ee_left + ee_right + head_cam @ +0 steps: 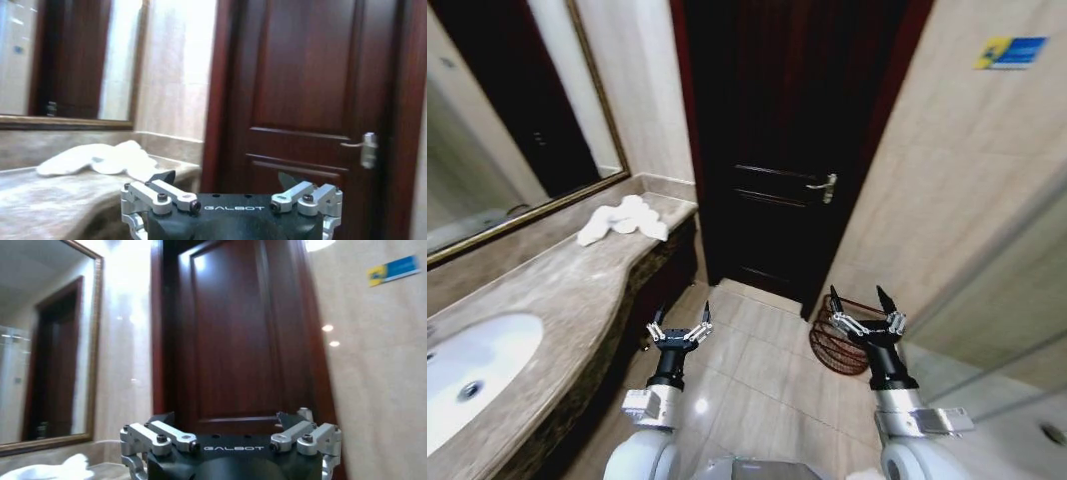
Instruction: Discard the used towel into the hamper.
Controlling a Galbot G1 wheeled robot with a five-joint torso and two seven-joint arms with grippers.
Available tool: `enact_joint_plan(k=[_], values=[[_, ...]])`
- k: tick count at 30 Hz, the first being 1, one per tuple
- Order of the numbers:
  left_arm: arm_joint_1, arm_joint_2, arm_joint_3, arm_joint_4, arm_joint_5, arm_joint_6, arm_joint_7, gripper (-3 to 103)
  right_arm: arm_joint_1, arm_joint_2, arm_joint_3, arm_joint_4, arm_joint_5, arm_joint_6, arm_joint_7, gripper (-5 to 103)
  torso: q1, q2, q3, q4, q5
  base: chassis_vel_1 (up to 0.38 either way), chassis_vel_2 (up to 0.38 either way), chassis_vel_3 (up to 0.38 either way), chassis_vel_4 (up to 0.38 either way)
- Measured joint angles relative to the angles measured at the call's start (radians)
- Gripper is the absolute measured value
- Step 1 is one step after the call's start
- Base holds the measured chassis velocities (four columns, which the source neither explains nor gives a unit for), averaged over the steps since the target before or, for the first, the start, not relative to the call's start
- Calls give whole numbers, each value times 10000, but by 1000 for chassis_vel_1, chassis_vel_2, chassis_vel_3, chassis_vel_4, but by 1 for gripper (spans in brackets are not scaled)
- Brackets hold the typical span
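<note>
Towel [624, 220], white and crumpled, lies at the far end of the stone surface [557, 290], below the mirror, stretched along the wall. It sits ahead and to the left of the left pincer [679, 328], which is the nearer one and stands wide with nothing in it. The right pincer [867, 312] is wide and empty too, held in front of the hamper [832, 350] on the floor by the door. Part of the hamper is hidden behind it.
</note>
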Motion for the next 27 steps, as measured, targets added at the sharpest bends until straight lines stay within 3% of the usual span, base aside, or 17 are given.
enact_joint_plan(k=[8, 12, 16, 21, 27], values=[[-103, 0, -107, 116, 282, 74, -251, 100, 60, 0, 41, -76, -75, 160, -38, 100, -1, 0, 0, 0, 0, 137, 125, 124, 128], [-267, 0, -251, 530, 596, -386, -795, 100, 31, 0, 57, -50, -34, 60, -166, 100, 0, 0, 1, 2, -2, 95, 104, 89, 98], [-273, 0, -247, 590, 646, -394, -1015, 100, 14, 0, 89, 4, 22, -141, -152, 100, 0, 0, 0, -1, 0, 16, 24, 33, 9], [-260, 0, -193, 576, 696, -249, -1028, 100, 18, 0, 126, 48, 71, -273, -140, 100, 0, 0, 0, -1, 0, 0, 0, 0, 0], [-296, 0, -227, 574, 432, -692, -764, 100, 2, 0, 99, 55, 82, -305, -328, 100, -2, 0, 0, -1, 0, 0, 0, 0, 0]])
